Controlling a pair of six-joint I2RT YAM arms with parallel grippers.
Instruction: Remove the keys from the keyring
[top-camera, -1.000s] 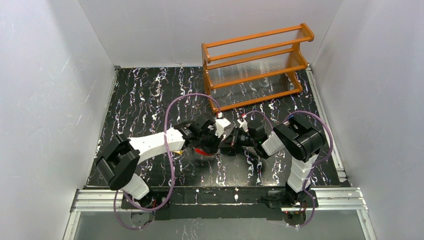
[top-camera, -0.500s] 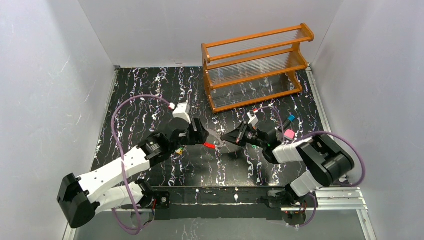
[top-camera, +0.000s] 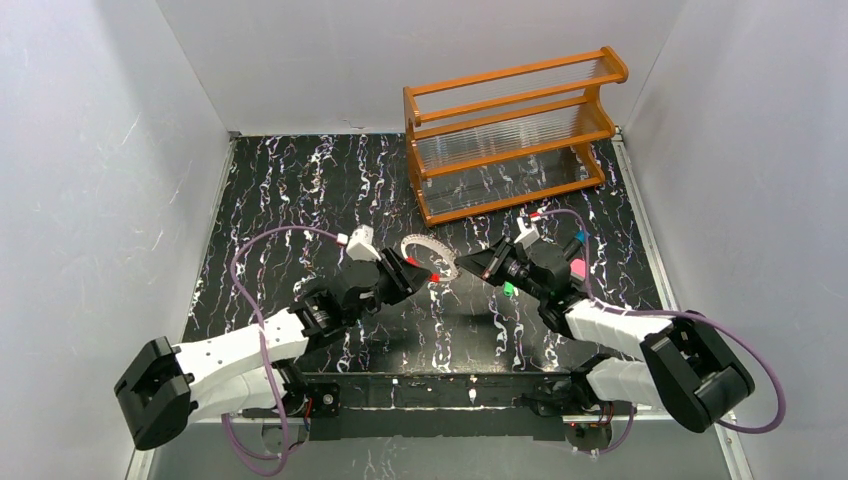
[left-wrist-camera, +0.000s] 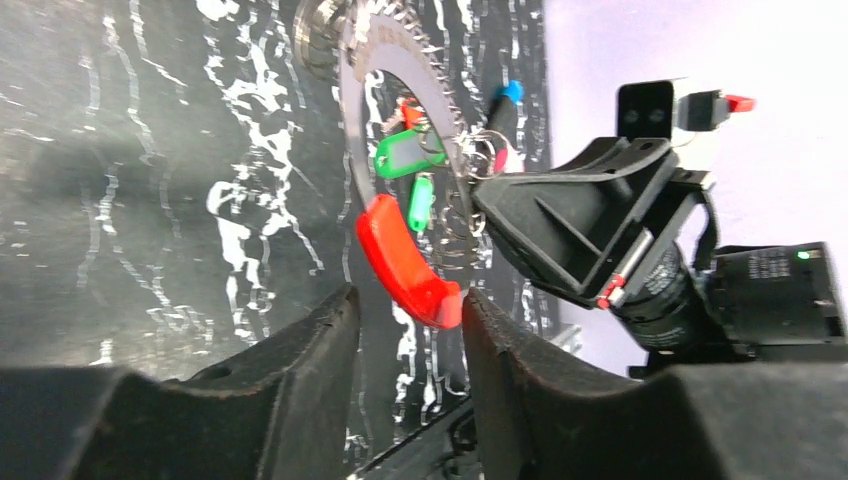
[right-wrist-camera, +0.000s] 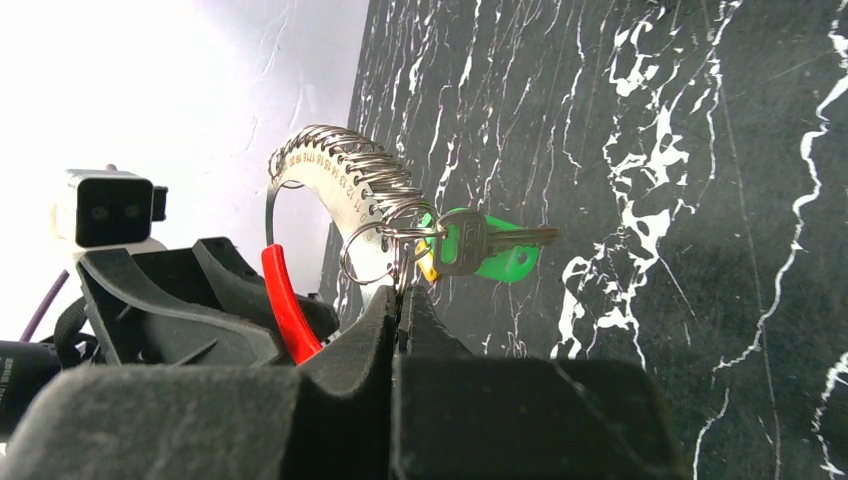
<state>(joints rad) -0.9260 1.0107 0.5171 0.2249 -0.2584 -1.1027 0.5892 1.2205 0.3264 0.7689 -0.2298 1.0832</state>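
Observation:
The keyring (top-camera: 428, 247) is a silvery ribbed coil with a red segment (left-wrist-camera: 395, 255), held up between my two grippers above the table. A grey metal key hangs from it on small wire rings. My left gripper (left-wrist-camera: 405, 300) is open, and the end of the red segment sits between its jaws, against the right finger. My right gripper (right-wrist-camera: 402, 295) is shut on a thin wire ring that carries a grey metal key (right-wrist-camera: 480, 245). The keyring (right-wrist-camera: 330, 180) rises just beyond it. In the top view the left gripper (top-camera: 415, 275) and right gripper (top-camera: 470, 265) face each other.
The orange wooden rack (top-camera: 515, 130) stands at the back right of the black marbled table (top-camera: 300, 200). A blue tag (top-camera: 582, 238) and a pink tag (top-camera: 577, 270) lie on the table by the right arm. White walls close in both sides.
Both grippers have stayed near the centre and risen. The keyring has come up off the table and moved toward the rack, and the tags by the right arm are now uncovered.

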